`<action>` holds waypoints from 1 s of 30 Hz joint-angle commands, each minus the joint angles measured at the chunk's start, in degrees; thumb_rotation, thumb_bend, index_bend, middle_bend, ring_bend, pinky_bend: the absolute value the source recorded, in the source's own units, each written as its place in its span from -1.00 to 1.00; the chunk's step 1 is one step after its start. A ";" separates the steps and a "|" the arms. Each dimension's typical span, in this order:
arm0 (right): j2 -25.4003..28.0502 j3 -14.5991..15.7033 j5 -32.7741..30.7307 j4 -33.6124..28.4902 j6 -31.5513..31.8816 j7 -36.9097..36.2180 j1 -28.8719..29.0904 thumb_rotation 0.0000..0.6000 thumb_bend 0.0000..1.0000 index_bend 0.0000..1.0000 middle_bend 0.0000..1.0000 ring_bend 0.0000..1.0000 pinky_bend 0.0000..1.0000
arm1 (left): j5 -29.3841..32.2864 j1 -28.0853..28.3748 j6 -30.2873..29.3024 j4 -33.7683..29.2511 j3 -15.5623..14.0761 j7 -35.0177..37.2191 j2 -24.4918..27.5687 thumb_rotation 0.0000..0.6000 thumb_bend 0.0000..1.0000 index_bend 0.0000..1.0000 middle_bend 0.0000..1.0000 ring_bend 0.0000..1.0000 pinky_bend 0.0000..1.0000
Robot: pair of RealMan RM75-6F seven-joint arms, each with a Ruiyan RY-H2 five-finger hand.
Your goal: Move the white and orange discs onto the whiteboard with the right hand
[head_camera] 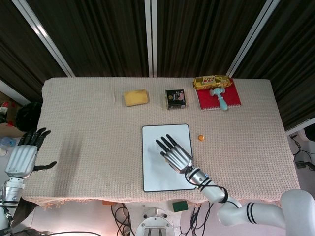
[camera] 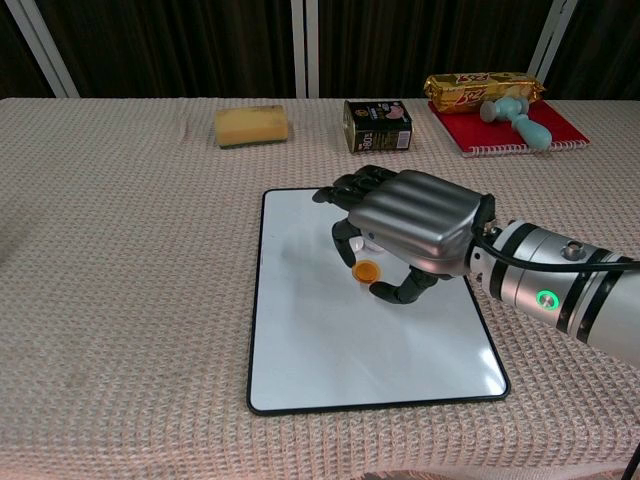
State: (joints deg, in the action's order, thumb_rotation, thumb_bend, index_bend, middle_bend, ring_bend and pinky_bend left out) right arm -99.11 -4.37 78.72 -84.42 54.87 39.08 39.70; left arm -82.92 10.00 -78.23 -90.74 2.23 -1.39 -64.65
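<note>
From the head view, the whiteboard (head_camera: 166, 157) lies on the cloth-covered surface (head_camera: 88, 128) with its long axis running from the far side toward the robot. The right hand (head_camera: 173, 153) is over the middle of the whiteboard, fingers stretched toward the far-left corner, and it hides the discs under it. One orange disc (head_camera: 201, 137) lies flat on the surface just beside the right edge of the whiteboard, apart from the hand. Beyond the far edge of the whiteboard there is a row: a yellow sponge (head_camera: 136, 97), a dark tin (head_camera: 175, 99), and a red notebook (head_camera: 219, 97) carrying a yellow snack pack (head_camera: 212, 81) and a light blue toy hammer (head_camera: 219, 99). None of them is between the hand and the whiteboard. The left hand (head_camera: 23, 156) is well to the left of the whiteboard, holding nothing, fingers apart.

From the chest view, the right hand (camera: 405, 230) hangs palm down over the whiteboard (camera: 330, 340), fingers curled. A second orange disc (camera: 366, 269) is between the thumb and a finger; whether it is pinched or already lying on the whiteboard, I cannot tell. A bit of a white disc (camera: 369, 238) shows under the fingers.
</note>
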 commanded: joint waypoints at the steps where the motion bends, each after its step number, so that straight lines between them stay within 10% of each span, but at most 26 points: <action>1: -0.45 -0.08 -0.39 0.41 -0.16 0.64 0.30 1.00 -0.28 0.14 -0.96 -1.00 -1.00 | -0.10 -0.06 -0.17 0.06 0.02 0.20 0.07 0.71 -0.92 -0.74 -0.83 -1.00 -0.79; 5: -0.72 0.00 -1.03 0.60 -0.73 0.87 0.70 1.00 -0.30 0.08 -0.97 -1.00 -1.00 | -0.15 -0.15 -0.33 0.07 0.02 0.28 0.13 0.71 -0.92 -0.74 -0.83 -1.00 -0.79; 14: 1.07 0.36 -1.41 -1.54 -0.42 0.36 0.81 1.00 -0.42 -0.83 -1.00 -1.00 -1.00 | -0.16 -0.09 -0.21 0.01 0.01 0.04 0.08 0.70 -0.92 -0.74 -0.83 -1.00 -0.79; 30: 9.07 -3.90 -14.04 1.53 5.57 -0.72 -4.88 1.00 -0.39 -0.52 -1.00 -1.00 -1.00 | -0.69 0.01 -0.29 -0.67 -0.15 -0.63 0.06 0.71 -0.92 -0.74 -0.83 -1.00 -0.79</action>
State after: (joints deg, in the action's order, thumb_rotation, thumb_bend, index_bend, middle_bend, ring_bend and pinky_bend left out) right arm -90.52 -7.74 66.13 -83.93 60.94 37.87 35.28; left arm -83.62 10.01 -78.53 -91.40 2.08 -2.03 -64.58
